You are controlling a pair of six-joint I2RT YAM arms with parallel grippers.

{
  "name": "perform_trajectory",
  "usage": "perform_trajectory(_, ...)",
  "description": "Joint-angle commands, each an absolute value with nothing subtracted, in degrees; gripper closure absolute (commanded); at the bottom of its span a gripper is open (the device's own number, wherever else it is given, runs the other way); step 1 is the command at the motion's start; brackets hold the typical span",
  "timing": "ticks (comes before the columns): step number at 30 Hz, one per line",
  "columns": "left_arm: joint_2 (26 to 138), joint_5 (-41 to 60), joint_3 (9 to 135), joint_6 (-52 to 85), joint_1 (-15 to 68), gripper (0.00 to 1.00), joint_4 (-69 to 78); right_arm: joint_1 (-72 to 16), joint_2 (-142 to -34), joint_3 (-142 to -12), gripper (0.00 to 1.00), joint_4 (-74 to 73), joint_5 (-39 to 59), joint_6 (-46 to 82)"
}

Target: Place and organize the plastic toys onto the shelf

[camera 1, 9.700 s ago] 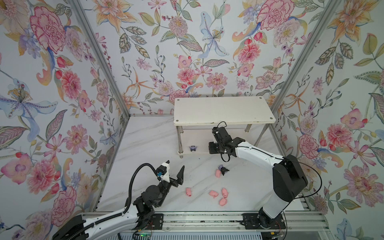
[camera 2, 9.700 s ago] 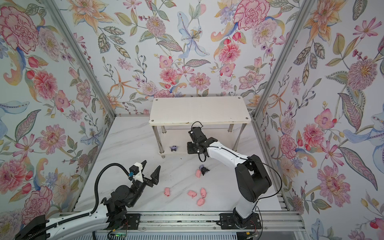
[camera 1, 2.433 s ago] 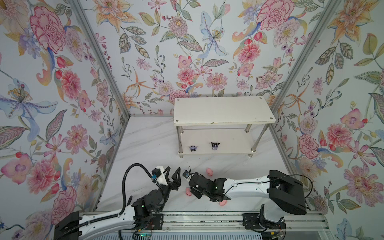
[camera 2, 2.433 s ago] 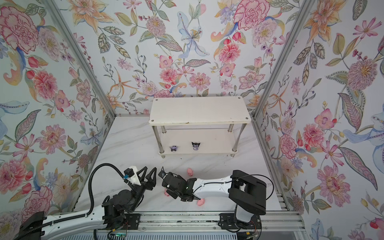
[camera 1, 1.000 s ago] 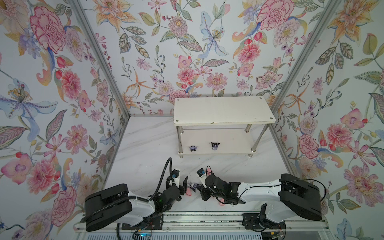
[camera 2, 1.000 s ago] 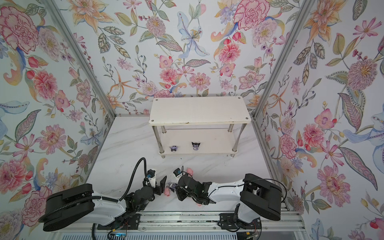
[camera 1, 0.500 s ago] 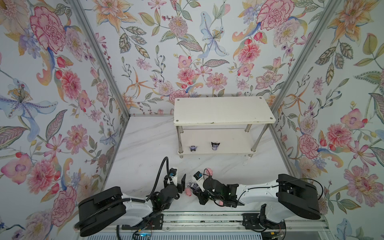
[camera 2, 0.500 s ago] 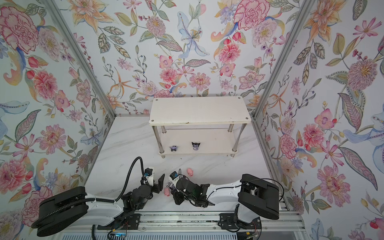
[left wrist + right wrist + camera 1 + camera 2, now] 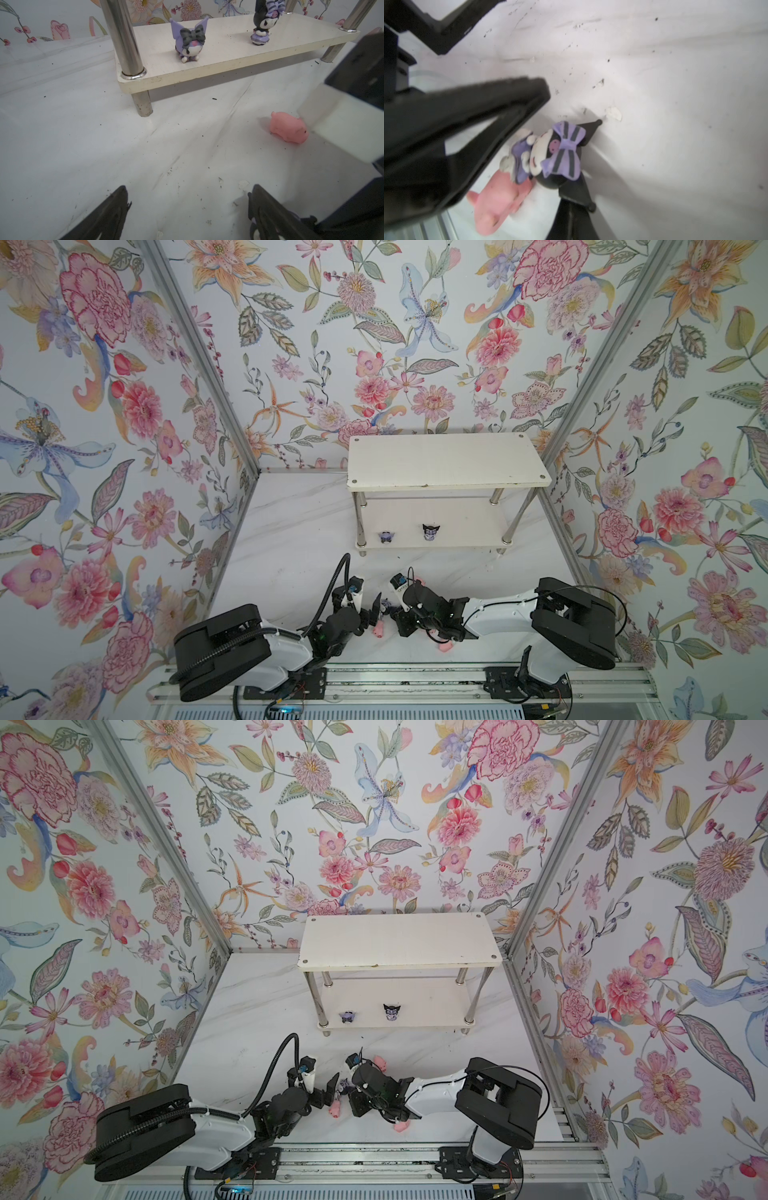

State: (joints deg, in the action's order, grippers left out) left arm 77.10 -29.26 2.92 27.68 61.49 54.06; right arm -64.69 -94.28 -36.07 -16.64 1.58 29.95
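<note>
Between the two grippers: purple-and-white plastic figurine with black ears (image 9: 550, 153), a pink plastic pig (image 9: 496, 203) just beside it.
Right gripper (image 9: 571, 216): clamped tight on that figurine's black ear.
Left gripper (image 9: 188, 189): fingers flung wide, nothing between them.
Lower board of the white two-tier shelf (image 9: 465, 531): lilac-eared figurine (image 9: 386, 536) and black-hooded figurine (image 9: 431, 532), both standing, left half.
White marble tabletop (image 9: 83, 145): second pink pig (image 9: 288, 129) loose beside the right arm.

Robot test cell in a lab: floral-print wall panels (image 9: 374, 323) on 3 sides, held by alu corner posts (image 9: 203, 364); marble-look worktop (image 9: 291, 531); left arm (image 9: 286, 651) & right arm (image 9: 498, 610) bolted to metal rail (image 9: 415, 672) along bottom of frame, cables (image 9: 334, 572) showing.
</note>
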Motion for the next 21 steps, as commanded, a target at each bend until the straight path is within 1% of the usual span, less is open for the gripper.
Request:
perform_trajectory(1,77.67,-28.62,3.21,26.29,60.83,0.04,57.79,-63.13,-97.96,-39.74,1.00,-18.32,3.72,27.96)
perform_trajectory(6,76.68,-27.18,3.17,26.31,60.80,0.05,56.59,-60.54,-100.93,-42.43,1.00,-18.72,5.34,27.81)
perform_trajectory(13,70.98,-25.66,1.67,29.19,60.73,0.05,51.33,-58.99,-96.96,-38.60,1.00,-17.51,3.31,27.50)
perform_trajectory(16,67.15,-23.07,1.66,29.87,60.74,0.05,48.23,-58.57,-95.50,-36.01,1.00,-17.69,2.81,28.60)
perform_trajectory(21,62.28,-18.05,1.94,32.21,60.73,0.05,42.34,-58.57,-93.29,-32.65,0.95,-19.30,2.48,30.39)
